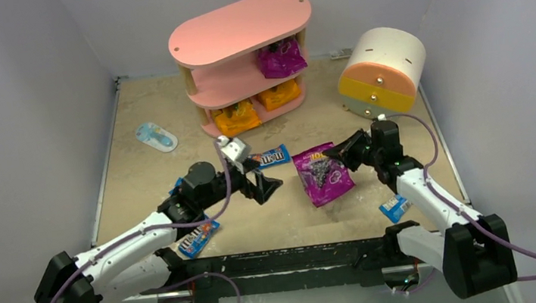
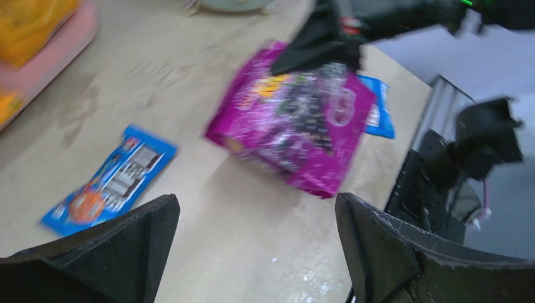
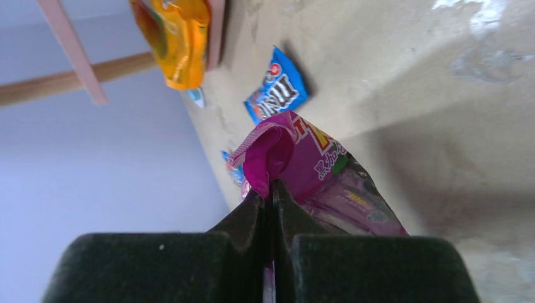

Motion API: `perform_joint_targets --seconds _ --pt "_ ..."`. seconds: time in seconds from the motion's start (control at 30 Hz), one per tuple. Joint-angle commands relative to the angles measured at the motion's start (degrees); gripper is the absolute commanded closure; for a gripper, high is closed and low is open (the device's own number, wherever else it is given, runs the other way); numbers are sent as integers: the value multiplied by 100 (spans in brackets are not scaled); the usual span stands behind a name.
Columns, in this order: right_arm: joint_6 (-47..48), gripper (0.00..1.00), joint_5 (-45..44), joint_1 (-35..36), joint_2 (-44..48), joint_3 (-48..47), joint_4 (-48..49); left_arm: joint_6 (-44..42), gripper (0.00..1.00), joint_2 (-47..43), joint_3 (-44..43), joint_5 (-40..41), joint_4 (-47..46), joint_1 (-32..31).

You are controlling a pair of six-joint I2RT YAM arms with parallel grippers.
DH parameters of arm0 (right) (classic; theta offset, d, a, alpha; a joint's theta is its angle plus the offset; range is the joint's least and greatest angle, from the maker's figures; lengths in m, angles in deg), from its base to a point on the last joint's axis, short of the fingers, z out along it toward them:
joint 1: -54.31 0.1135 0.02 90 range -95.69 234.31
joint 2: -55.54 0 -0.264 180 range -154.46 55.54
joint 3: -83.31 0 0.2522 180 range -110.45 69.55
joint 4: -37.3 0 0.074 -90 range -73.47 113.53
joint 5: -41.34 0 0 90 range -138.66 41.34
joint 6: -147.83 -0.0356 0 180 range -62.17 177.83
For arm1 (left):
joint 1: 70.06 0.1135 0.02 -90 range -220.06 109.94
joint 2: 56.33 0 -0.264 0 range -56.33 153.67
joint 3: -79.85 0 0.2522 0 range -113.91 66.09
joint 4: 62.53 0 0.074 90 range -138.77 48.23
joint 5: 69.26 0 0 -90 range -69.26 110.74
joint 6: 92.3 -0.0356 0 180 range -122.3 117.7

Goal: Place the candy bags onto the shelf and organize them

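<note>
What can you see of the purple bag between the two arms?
The purple bag is a glossy, crinkled magenta plastic pouch with yellow lettering and dark fruit artwork. It sits centrally on the table, off the shelf. The right gripper is shut on its folded upper edge; the lower end seems to rest on the table.

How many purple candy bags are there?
2. One purple candy bag sits on the pink shelf's middle board, right end. The second purple candy bag is near the table's middle, its edge pinched in the right fingers. None looks hidden.
</note>
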Motion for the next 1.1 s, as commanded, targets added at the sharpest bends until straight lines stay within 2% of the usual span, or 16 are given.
perform_joint_targets --seconds 0.0,0.13,0.27,0.37,0.5,0.67,0.87,1.07 --pt "-1267 100 443 -4 -203 -704 26 -1996 0 156 -818 262 -162 -1246" --pt "-1939 100 188 -4 -260 -1123 31 -3492 0 469 -1322 1393 108 -2498" --pt "-2185 100 -93 -1 -108 -1432 -40 -4357 0 1158 -1998 2149 721 -3169" --pt "-2449 100 -9 4 8 -1454 239 -4933 0 1943 -2499 3084 895 -3646" --pt "-2428 100 -75 4 139 -1624 -32 -5924 0 2721 -2661 4981 45 -4182" --pt "-2578 100 132 4 281 -1512 113 -6718 0 3498 -2934 6246 -910 -4296" --pt "-2818 100 234 4 540 -1331 200 -7618 1 3793 -2593 6420 -2588 -4322" --pt "-3416 100 262 38 748 -1111 631 -7697 1 3967 -2511 6255 -3069 -4322"
